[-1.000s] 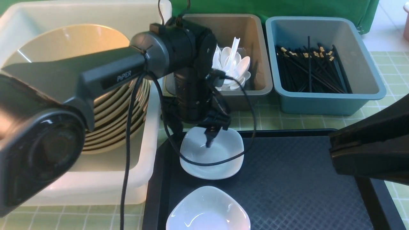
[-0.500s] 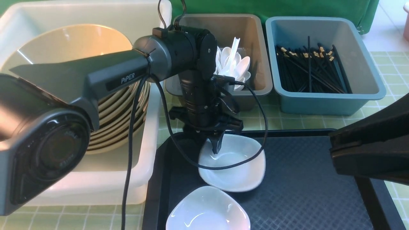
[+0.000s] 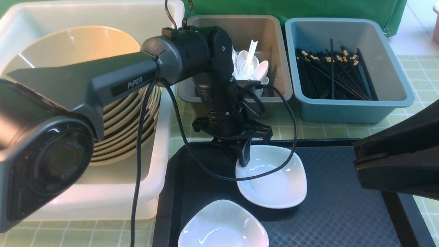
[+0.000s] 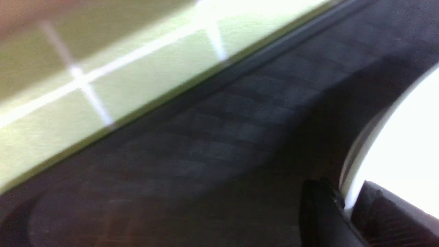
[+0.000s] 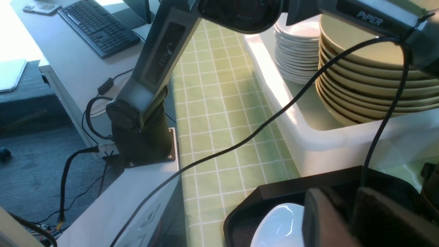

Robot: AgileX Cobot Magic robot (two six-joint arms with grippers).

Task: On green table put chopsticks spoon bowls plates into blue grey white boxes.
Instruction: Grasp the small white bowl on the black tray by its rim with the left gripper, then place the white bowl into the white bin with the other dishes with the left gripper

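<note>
My left gripper [image 3: 244, 156] is shut on the far-left rim of a white plate [image 3: 276, 183] that sits on the black tray. In the left wrist view that rim [image 4: 348, 192] is pinched between the fingers. A second plate [image 3: 223, 228] lies at the tray's front edge. Tan bowls [image 3: 68, 48] are stacked in the white box [image 3: 161, 116], the white spoons [image 3: 252, 68] lie in the grey box [image 3: 278, 55], and the chopsticks [image 3: 334, 73] lie in the blue box [image 3: 394, 89]. My right gripper [image 5: 346, 216] hovers over the tray, fingers close together with nothing between them.
The black tray [image 3: 336, 206] lies on the green table [image 3: 422, 72] in front of the boxes. A stack of white plates [image 5: 296, 51] stands beside the bowls [image 5: 370, 79] in the white box. The left arm's cable [image 3: 137, 171] hangs across the white box and tray.
My left gripper has shut on the plate's rim and moved it to the right across the tray. The right arm has not moved.
</note>
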